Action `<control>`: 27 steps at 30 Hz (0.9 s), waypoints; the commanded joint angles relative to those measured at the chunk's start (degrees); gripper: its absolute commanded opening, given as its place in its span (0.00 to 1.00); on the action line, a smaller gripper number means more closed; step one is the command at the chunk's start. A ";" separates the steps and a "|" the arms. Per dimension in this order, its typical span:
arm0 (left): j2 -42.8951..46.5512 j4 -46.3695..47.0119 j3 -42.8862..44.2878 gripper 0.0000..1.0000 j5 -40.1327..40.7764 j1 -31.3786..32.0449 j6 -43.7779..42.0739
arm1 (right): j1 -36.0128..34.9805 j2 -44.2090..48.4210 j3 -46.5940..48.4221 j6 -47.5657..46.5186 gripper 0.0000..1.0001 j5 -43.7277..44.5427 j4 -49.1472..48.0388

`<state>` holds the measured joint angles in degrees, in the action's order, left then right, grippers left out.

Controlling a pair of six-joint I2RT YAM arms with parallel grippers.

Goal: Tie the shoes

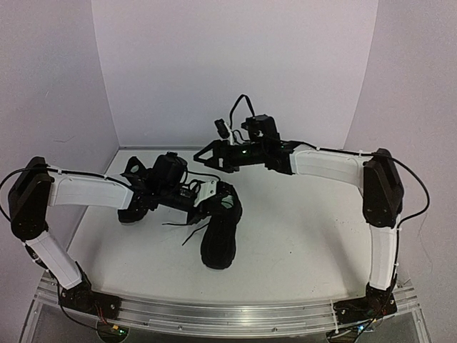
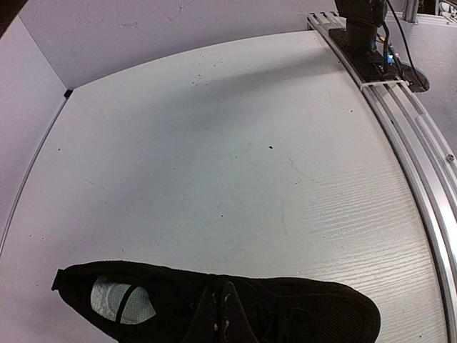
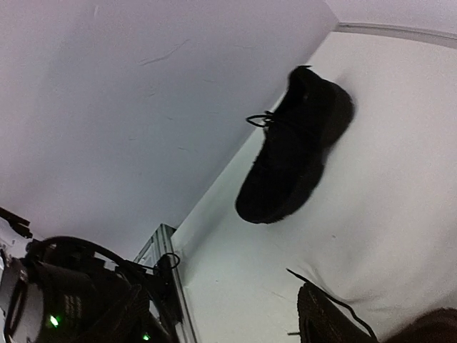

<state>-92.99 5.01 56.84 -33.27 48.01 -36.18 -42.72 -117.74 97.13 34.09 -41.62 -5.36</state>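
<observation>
White walls (image 1: pixel 235 64) are set round three sides of a white bench (image 1: pixel 300 236), and a metal rail (image 1: pixel 235 311) is fixed along its near edge.

The left hand (image 2: pixel 224 296) is seen fully closed, its fingers pressed together over the lacing of the centre shoe (image 1: pixel 218 232), about halfway along the shoe. Whether a lace is pinched between them cannot be told, since black lies on black there. The right hand (image 1: pixel 206 153) is held above the far part of the bench, well apart from the left shoe. How far its fingers are parted cannot be told.

The centre shoe is set on its sole on the bench, with its long axis running from far to near. Its toe is pointed at the rail and turned slightly to the left, and its heel opening is turned toward the far wall, with a pale insole (image 2: pixel 121 300) shown inside. Loose laces (image 1: pixel 178 225) are trailed onto the bench at its left side.

The left shoe (image 3: pixel 296 146) is placed near the left wall and is partly hidden by the left arm (image 1: pixel 93 191) in the top view. Its long axis is likewise laid from far to near, heel toward the far corner and toe toward the rail. A lace loop (image 3: pixel 258 118) is seen standing out from its top on the wall side. The two shoes are kept apart and lie roughly parallel.
</observation>
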 commanded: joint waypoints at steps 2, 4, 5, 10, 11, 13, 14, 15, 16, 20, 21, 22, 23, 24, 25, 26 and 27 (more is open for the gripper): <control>2.00 1.44 0.04 0.00 1.07 0.24 -0.99 | 5.02 14.55 -12.41 -3.06 0.66 2.47 1.62; 1.66 1.48 0.23 0.00 1.51 0.24 -0.94 | 5.36 17.51 -17.50 -3.98 0.61 1.65 2.35; 1.46 1.53 0.31 0.00 1.92 0.24 -0.86 | 5.32 18.48 -19.89 -4.20 0.59 0.66 2.61; 0.44 1.61 1.10 0.00 3.69 0.24 -0.63 | 4.21 21.30 -27.32 -2.81 0.54 -1.85 1.92; 0.22 1.66 1.25 0.00 3.85 0.24 -0.58 | 3.74 21.46 -28.19 -2.64 0.54 -1.70 1.72; -0.32 1.78 1.66 0.00 4.60 0.25 -0.36 | 2.59 21.31 -29.55 -2.10 0.53 -1.83 1.37; -0.52 1.78 1.87 0.00 4.76 0.26 -0.38 | 2.10 21.02 -29.89 -1.85 0.53 -1.94 1.26; -0.74 1.80 2.07 0.00 4.84 0.25 -0.36 | 1.77 20.88 -30.25 -1.69 0.53 -1.89 1.23; -0.84 1.81 2.19 0.00 4.89 0.24 -0.32 | 1.51 20.75 -30.69 -1.56 0.52 -1.81 1.11; -1.43 1.79 2.62 0.00 5.43 0.25 -0.26 | 1.32 20.64 -31.98 -1.41 0.52 -1.29 0.87; -1.64 1.79 2.74 0.00 5.49 0.24 -0.21 | 1.31 20.50 -32.08 -1.36 0.52 -1.28 0.83; -1.81 1.81 2.84 0.00 5.52 0.24 -0.20 | 1.32 20.30 -32.11 -1.31 0.51 -1.29 0.78; -1.99 1.81 2.93 0.00 5.62 0.22 -0.15 | 1.30 20.01 -32.11 -1.25 0.51 -1.39 0.74; -2.15 1.85 3.01 0.00 5.72 0.21 -0.12 | 1.27 19.68 -32.10 -1.17 0.50 -1.49 0.70; -2.25 2.06 3.00 0.00 5.76 0.24 -0.11 | 1.23 19.22 -32.10 -1.04 0.50 -1.54 0.70; -2.35 2.25 2.94 0.00 5.73 0.24 -0.11 | 1.23 18.85 -32.15 -0.95 0.49 -1.44 0.70; -2.44 2.38 2.97 0.00 5.69 0.24 -0.10 | 1.20 18.56 -32.21 -0.90 0.49 -1.33 0.66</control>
<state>-94.83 5.08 57.04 -28.21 48.03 -36.18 -41.50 -97.63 65.10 32.79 -42.89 -2.93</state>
